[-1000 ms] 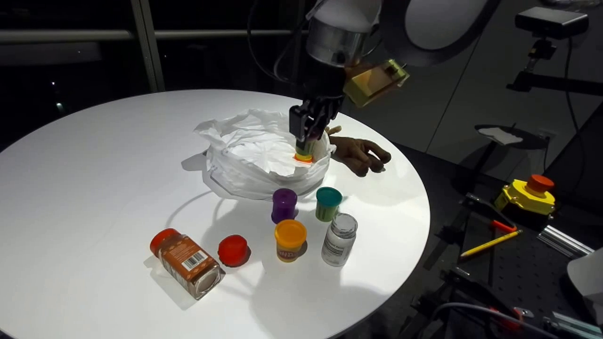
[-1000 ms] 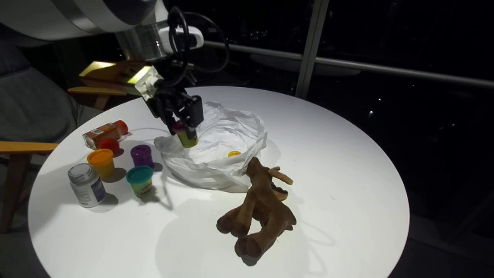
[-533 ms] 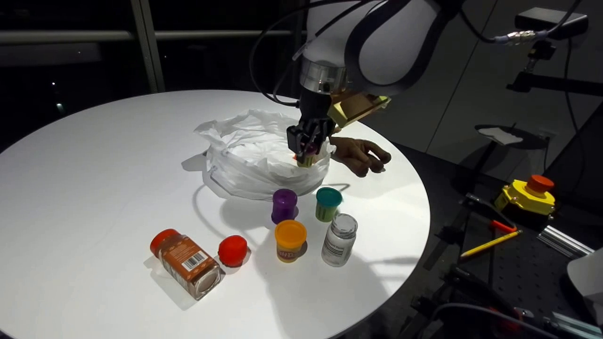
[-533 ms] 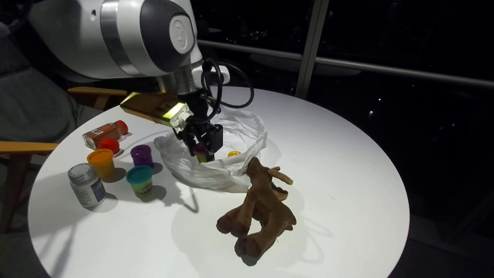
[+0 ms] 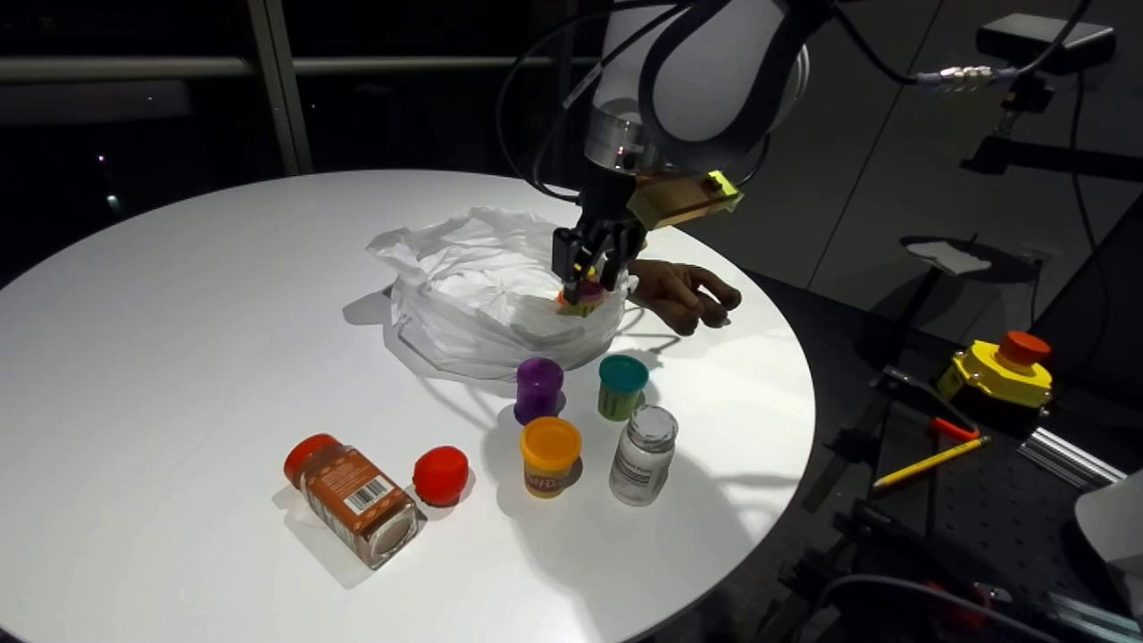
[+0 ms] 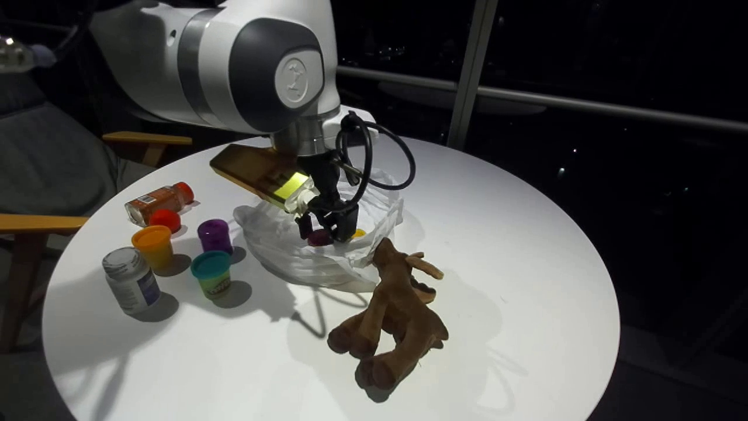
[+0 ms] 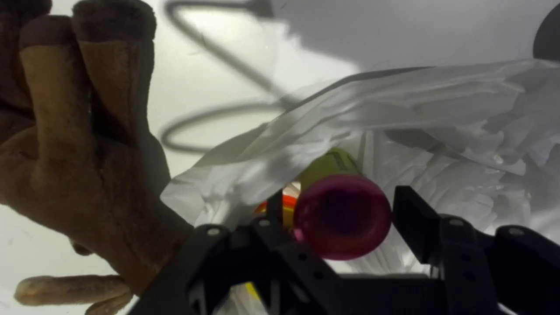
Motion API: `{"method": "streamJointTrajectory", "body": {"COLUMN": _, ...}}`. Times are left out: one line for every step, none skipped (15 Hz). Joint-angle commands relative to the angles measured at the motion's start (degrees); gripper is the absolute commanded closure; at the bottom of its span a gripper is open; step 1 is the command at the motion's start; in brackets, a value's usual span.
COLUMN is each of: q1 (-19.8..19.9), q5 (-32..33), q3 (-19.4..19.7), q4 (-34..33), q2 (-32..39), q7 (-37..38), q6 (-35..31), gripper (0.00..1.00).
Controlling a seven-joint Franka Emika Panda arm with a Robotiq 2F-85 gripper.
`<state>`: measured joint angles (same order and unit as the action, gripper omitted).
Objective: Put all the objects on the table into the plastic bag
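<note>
We see the hand (image 7: 341, 213) in the mouth of the bag (image 5: 473, 346), jaws spread, w/ the pink jar (image 7: 342, 208) btwn them, lid up, in the bag; wrist view shows a gap on one side, can't tell re contact on the other. We also spot a yellow bit (image 6: 358, 233) in there, ID unclear. On the tabletop (image 5: 179, 357) outside, we've purple jar (image 5: 538, 391), green jar (image 5: 621, 388), orange jar (image 5: 549, 457) & grey bottle (image 5: 643, 455), all upright, nr each other. The red ball (image 5: 441, 475) sits just beside the red-capped bottle (image 5: 355, 498), which lies on its side. We've the brown toy (image 6: 403, 316) lying by the bag; can't tell if touching.
</note>
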<state>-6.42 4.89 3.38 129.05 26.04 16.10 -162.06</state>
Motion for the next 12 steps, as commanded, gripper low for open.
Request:
{"method": "streamJointTrajectory", "body": {"q1": -0.9, "q5": -1.5, "q3": 0.4, "q4": 2.2, "q2": -5.4, "q7": 0.0, "q6": -2.0, "gripper": 0.04}}
{"method": "streamJointTrajectory", "body": {"q1": -1.7, "q5": -1.1, "q3": 0.7, "q4": 3.0, "q2": -7.2, "q7": 0.8, "q6": -2.3, "gripper": 0.00}}
{"method": "streamJointTrajectory", "body": {"q1": -3.4, "q5": 0.0, "q3": 1.6, "q4": 3.8, "q2": -8.9, "q7": 2.5, "q6": -2.6, "gripper": 0.00}}
{"method": "streamJointTrajectory", "body": {"q1": -4.5, "q5": 0.3, "q3": 1.9, "q4": 4.5, "q2": -10.8, "q7": 4.0, "q6": -2.0, "gripper": 0.00}}
{"method": "streamJointTrajectory", "body": {"q1": -6.9, "q5": 2.0, "q3": 3.6, "q4": 5.3, "q2": -12.6, "q7": 7.5, "q6": -0.8, "gripper": 0.00}}
{"method": "streamJointTrajectory", "body": {"q1": -9.0, "q5": 4.1, "q3": 5.2, "q4": 5.7, "q2": -13.9, "q7": 11.7, "q6": 0.3, "gripper": 0.00}}
{"method": "streamJointTrajectory", "body": {"q1": -10.5, "q5": 5.8, "q3": 6.2, "q4": 6.5, "q2": -14.8, "q7": 16.2, "q6": 1.4, "gripper": 0.00}}
{"method": "streamJointTrajectory", "body": {"q1": -11.0, "q5": 6.3, "q3": 5.7, "q4": 7.4, "q2": -16.1, "q7": 19.3, "q6": 3.4, "gripper": 0.00}}
{"method": "streamJointTrajectory", "body": {"q1": -11.2, "q5": 6.6, "q3": 5.1, "q4": 8.3, "q2": -16.7, "q7": 22.4, "q6": 5.1, "gripper": 0.01}}
{"method": "streamJointTrajectory", "body": {"q1": -11.0, "q5": 6.8, "q3": 3.9, "q4": 9.4, "q2": -17.4, "q7": 24.7, "q6": 6.4, "gripper": 0.00}}
{"method": "streamJointTrajectory", "body": {"q1": -10.6, "q5": 6.5, "q3": 2.6, "q4": 10.6, "q2": -17.6, "q7": 26.0, "q6": 7.1, "gripper": 0.00}}
{"method": "streamJointTrajectory", "body": {"q1": -9.9, "q5": 5.3, "q3": 1.1, "q4": 11.6, "q2": -17.8, "q7": 25.9, "q6": 7.7, "gripper": 0.00}}
